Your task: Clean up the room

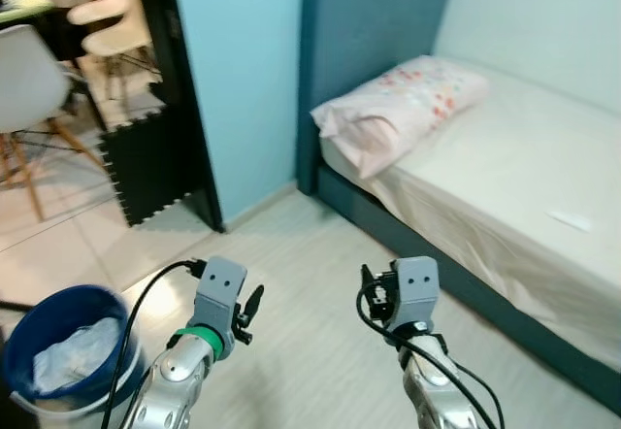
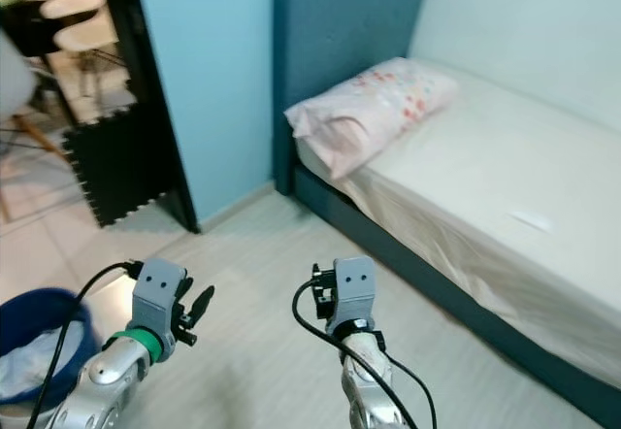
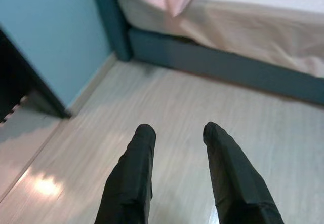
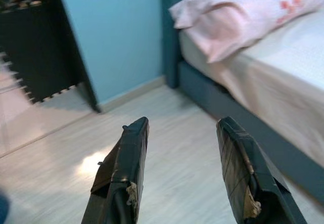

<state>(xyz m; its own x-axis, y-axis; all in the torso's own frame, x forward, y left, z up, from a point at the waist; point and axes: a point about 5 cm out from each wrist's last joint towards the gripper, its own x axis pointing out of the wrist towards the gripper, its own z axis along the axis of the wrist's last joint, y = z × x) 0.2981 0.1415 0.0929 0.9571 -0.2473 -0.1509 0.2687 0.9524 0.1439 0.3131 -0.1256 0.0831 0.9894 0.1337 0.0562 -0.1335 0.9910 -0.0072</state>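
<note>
A pale pink pillow [image 1: 403, 109] is dotted with red and orange flowers; the sheet [image 1: 543, 172] is cream; the headboard [image 1: 374, 31] is painted teal, the wall [image 1: 238, 70] light blue; the bucket [image 1: 58, 327] is dark blue; the floor [image 1: 310, 283] is grained pale grey.

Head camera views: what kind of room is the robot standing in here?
Most likely a bedroom in a home: a bed with a teal headboard and a floral pillow, beside a doorway giving onto white chairs.

Left gripper [image 3: 174, 133] and right gripper [image 4: 182, 127] raised, jaws apart.
</note>
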